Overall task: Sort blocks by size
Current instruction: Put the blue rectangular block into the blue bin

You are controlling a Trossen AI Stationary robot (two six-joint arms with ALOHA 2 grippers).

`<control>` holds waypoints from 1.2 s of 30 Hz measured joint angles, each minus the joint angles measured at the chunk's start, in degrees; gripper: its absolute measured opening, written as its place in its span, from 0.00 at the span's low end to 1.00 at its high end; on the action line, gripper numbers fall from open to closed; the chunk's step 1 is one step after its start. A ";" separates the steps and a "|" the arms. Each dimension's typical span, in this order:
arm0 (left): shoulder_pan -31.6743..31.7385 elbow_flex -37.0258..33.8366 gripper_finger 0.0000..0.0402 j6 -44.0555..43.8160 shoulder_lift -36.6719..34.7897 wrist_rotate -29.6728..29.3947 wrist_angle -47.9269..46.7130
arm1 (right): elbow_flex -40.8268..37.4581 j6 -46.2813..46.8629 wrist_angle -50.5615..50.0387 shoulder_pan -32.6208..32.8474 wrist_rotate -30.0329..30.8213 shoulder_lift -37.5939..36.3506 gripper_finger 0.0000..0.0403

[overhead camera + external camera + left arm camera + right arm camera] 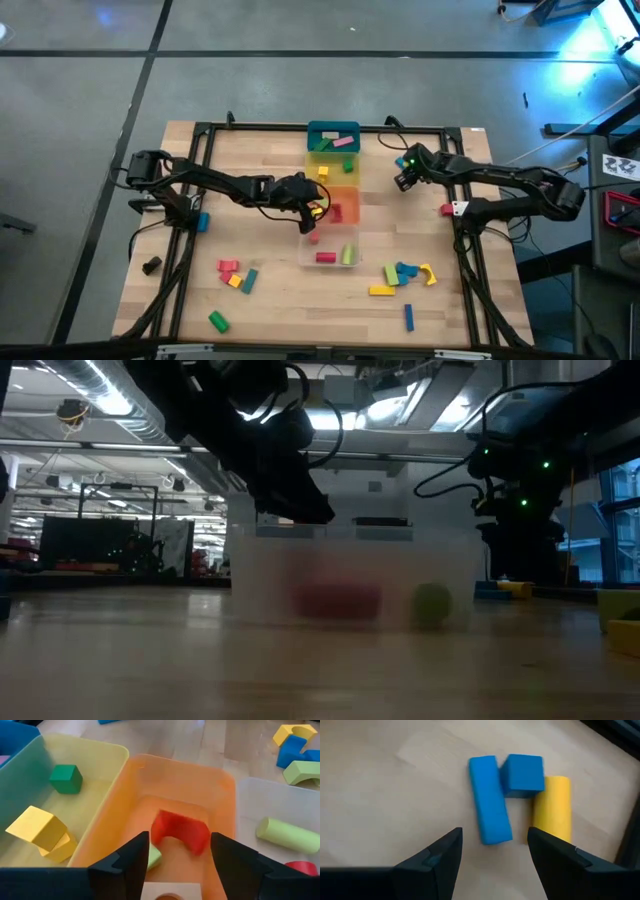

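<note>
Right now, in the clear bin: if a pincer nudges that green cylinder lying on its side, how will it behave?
The green cylinder lies on its round side in the clear bin, so it would probably roll rather than slide, until a bin wall stops it. It looks like a solid painted toy block: likely stiff and light. Its smooth curved surface may slip unless gripped across the flat ends.

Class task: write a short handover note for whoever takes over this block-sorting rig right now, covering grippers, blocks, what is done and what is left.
Left gripper: open, empty, over the orange bin, where a red arch lies.
Right gripper: open, empty, above a blue bar, blue cube and yellow cylinder on the table.
Done: some blocks lie in the four bins.
Left: loose blocks on the table's left and right sides.
</note>
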 joint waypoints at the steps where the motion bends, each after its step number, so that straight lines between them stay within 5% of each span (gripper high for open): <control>1: 0.00 0.00 0.50 0.17 0.00 0.00 0.00 | 0.00 0.22 0.06 0.01 1.19 0.64 0.56; 18: 0.00 0.00 0.50 0.25 0.02 0.00 -0.10 | 0.28 -0.02 6.94 -1.54 0.42 11.79 0.56; 22: 0.00 0.00 0.50 0.26 0.02 0.00 -0.14 | 0.33 0.01 7.70 -4.07 -3.56 12.72 0.55; 31: 0.00 0.00 0.50 0.26 -0.54 0.00 -0.36 | 0.24 -0.02 8.17 -4.90 -7.82 12.88 0.28; 36: 0.00 0.00 0.50 0.27 -4.74 0.00 -2.16 | 0.34 -0.07 8.15 -4.90 -8.20 12.16 0.26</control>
